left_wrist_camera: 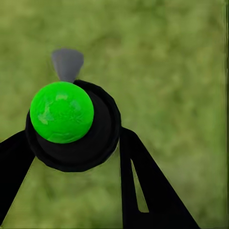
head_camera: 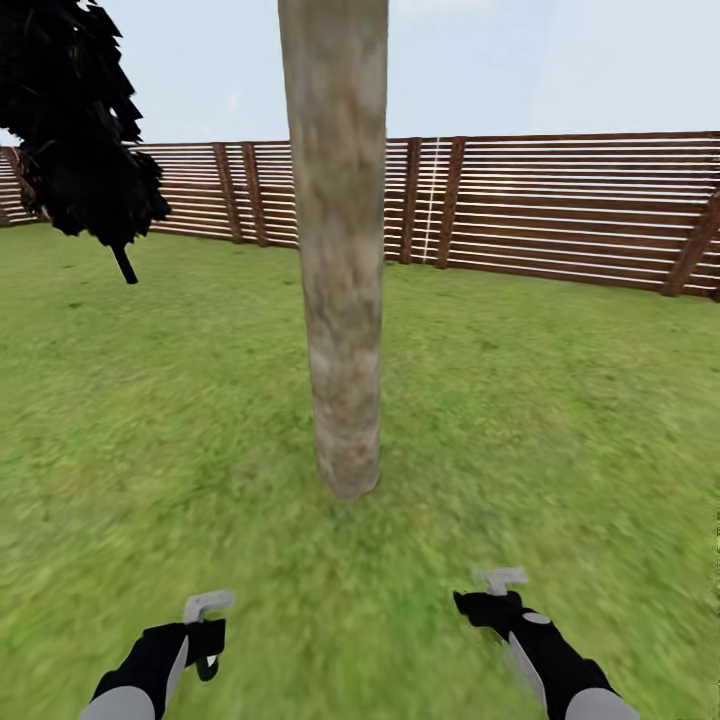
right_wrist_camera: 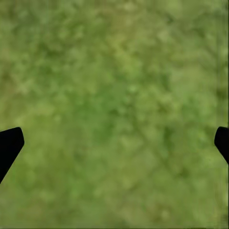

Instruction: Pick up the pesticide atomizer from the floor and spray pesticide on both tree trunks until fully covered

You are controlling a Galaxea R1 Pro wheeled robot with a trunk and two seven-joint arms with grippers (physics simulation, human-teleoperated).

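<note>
Pesticide atomizer (head_camera: 205, 625) is sitting in the left gripper (head_camera: 200, 640) at the near left of the head view, the gripper's own light grey bracket poking up above the black fingers. One thick tree trunk (head_camera: 338, 260) is standing dead ahead, rising from the lawn (head_camera: 560, 400) and leaning slightly; it is lying farther out and a little to the right of the left gripper, with its long axis running nearly upright. Judging from this, the left arm will need to lift the nozzle and aim it forward and rightward at the bark. The right gripper (head_camera: 490, 600) is hovering at the near right, about as far from the trunk as the left one. One dark-leaved tree (head_camera: 85, 130) is hanging in at the far left, and one slatted brown fence (head_camera: 560, 210) is closing off the far side.

Left wrist view: two black fingers (left_wrist_camera: 143, 186) are clamping the round dark bottle, its one green spot (left_wrist_camera: 62, 112) facing the camera and the grey trigger showing beyond it, over blurred grass.

Right wrist view: two dark fingertips (right_wrist_camera: 9, 145) are standing wide apart at opposite edges, holding nothing, with bare grass between them.
</note>
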